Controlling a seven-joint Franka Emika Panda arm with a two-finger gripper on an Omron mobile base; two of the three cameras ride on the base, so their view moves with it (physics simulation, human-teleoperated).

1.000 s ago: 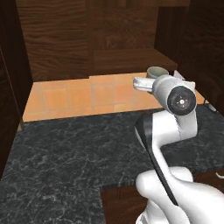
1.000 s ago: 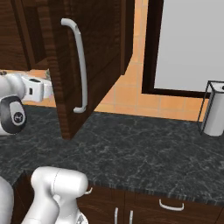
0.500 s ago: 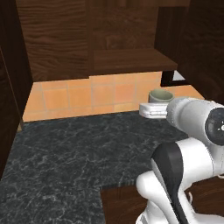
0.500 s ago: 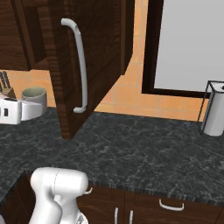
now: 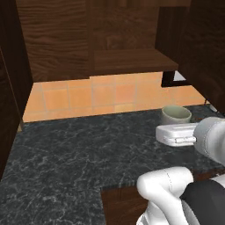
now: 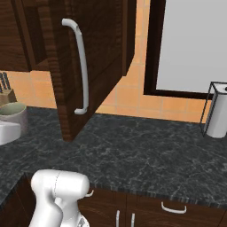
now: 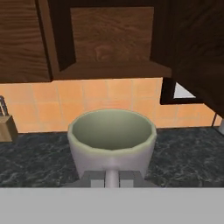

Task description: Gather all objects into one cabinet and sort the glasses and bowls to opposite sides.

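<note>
A pale grey-beige cup (image 7: pixel 112 140) stands upright right in front of my gripper (image 7: pixel 112 177). The two fingertips sit close together against its near wall, shut on it. In the left base view the cup (image 5: pixel 176 115) is low over the dark counter, just beyond my white hand (image 5: pixel 176 134). It also appears at the left edge of the right base view (image 6: pixel 13 116). Above and behind it is the dark brown cabinet (image 5: pixel 132 61), whose door (image 6: pixel 93 71) stands open with its curved grey handle (image 6: pixel 80 66). The red cup and both bowls are out of view.
A knife block (image 6: pixel 5 91) stands left of the cup against the orange tile wall. The open door juts out over the black marble counter (image 6: pixel 146 150). A paper towel holder (image 6: pixel 217 115) stands at the far right. A framed white panel (image 6: pixel 190 44) is behind it.
The gripper has come down from shelf height toward the counter. The grey-beige cup has travelled down with it and slightly to the right in the left base view.
</note>
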